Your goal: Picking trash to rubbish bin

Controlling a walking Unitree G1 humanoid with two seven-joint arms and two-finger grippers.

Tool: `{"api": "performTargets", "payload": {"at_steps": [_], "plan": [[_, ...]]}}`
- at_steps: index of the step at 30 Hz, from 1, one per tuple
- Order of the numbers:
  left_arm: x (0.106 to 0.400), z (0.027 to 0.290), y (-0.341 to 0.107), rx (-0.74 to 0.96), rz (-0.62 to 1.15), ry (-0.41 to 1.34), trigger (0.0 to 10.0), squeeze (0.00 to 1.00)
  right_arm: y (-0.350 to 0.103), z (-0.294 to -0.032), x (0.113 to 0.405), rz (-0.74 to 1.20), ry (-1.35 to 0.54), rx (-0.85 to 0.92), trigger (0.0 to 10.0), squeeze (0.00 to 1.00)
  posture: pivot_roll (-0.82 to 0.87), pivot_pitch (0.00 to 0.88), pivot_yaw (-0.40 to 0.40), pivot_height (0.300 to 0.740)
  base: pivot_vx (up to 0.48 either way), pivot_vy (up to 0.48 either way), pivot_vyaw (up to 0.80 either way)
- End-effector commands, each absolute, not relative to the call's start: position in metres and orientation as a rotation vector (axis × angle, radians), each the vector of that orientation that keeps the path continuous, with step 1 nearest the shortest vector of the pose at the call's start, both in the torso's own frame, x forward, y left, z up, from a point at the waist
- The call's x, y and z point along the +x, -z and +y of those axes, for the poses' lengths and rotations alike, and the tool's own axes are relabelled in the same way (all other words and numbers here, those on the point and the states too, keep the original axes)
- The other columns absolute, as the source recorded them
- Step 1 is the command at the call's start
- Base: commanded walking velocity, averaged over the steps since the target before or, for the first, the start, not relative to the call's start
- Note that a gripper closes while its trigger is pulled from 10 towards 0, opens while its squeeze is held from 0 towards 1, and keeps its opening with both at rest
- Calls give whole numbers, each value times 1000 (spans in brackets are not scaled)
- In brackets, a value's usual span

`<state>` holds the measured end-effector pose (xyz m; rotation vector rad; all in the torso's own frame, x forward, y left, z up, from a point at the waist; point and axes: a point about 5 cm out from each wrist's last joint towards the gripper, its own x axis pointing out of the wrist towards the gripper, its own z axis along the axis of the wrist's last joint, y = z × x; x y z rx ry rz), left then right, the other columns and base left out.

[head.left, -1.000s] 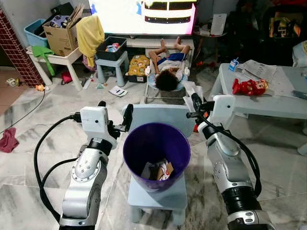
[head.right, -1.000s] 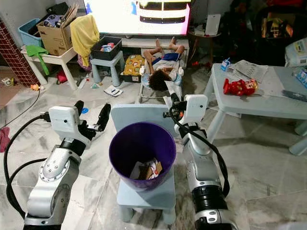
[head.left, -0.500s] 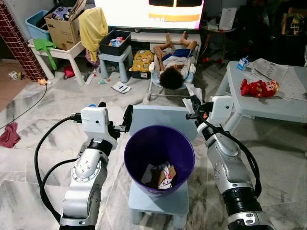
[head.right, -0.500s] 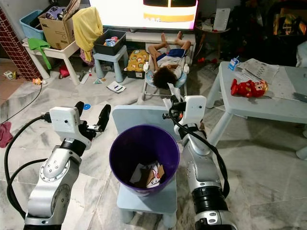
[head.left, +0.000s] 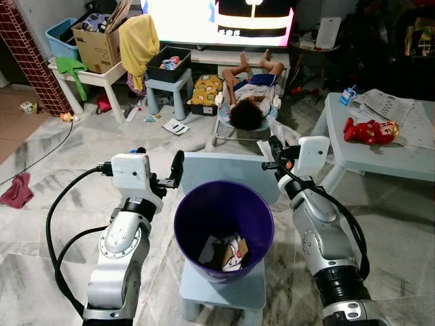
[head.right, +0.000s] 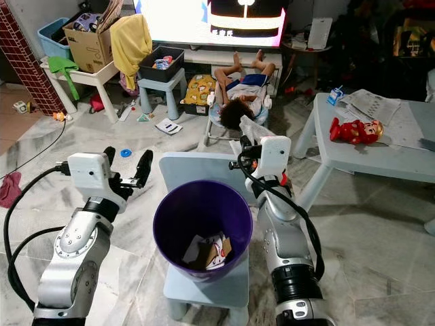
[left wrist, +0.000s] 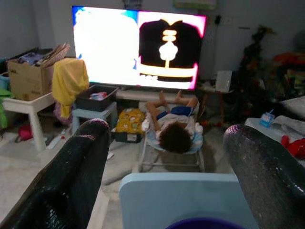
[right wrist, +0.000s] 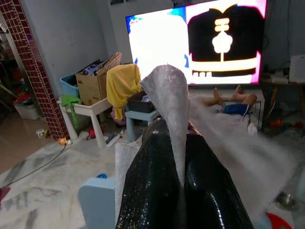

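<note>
The right pincer (right wrist: 183, 186) is pressed together on a white wrapper (right wrist: 169, 95), a thin translucent sheet pinched between the two black fingers (right wrist: 152, 176). The wrapper's long axis runs along the fingers, and its free end sticks out past the fingertips, pointing forward and up. In the head views this pincer (head.left: 274, 151) is held just behind the far right rim of the bin (head.left: 224, 204), level with the chair back (head.left: 224, 168).

The left pincer (left wrist: 167, 152) is wide apart and holds nothing; its fingers (left wrist: 71, 171) frame the chair back. It hovers (head.right: 126, 166) just left of the bin, not touching it.

The purple bin stands upright on the seat of a pale blue chair (head.right: 204, 288), mouth up, with crumpled paper and card trash (head.left: 224, 250) at the bottom.

Beyond, a child (head.left: 248, 102) lies in a bouncer before a lit TV (head.left: 217, 20). A red toy (head.left: 367, 130) rests on the grey surface (head.left: 380, 159) to the right.
</note>
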<state>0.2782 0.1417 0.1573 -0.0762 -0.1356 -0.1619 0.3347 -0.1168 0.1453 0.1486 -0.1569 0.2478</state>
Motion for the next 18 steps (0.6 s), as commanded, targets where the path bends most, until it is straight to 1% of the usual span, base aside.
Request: {"api": "performTargets", "payload": {"at_steps": [1, 7, 18], "plan": [[279, 142, -157, -67, -128, 161, 10000, 0, -150, -116, 336, -169, -248, 143, 0, 0, 87, 17, -5, 740, 394, 0, 0], [279, 141, -156, -71, -123, 163, 10000, 0, -150, -117, 336, -166, -247, 139, 0, 0, 86, 15, -7, 740, 379, 0, 0], [277, 140, -146, -67, -88, 169, 10000, 0, -147, -115, 335, -155, -253, 136, 0, 0, 90, 19, -12, 740, 0, 0, 0]]}}
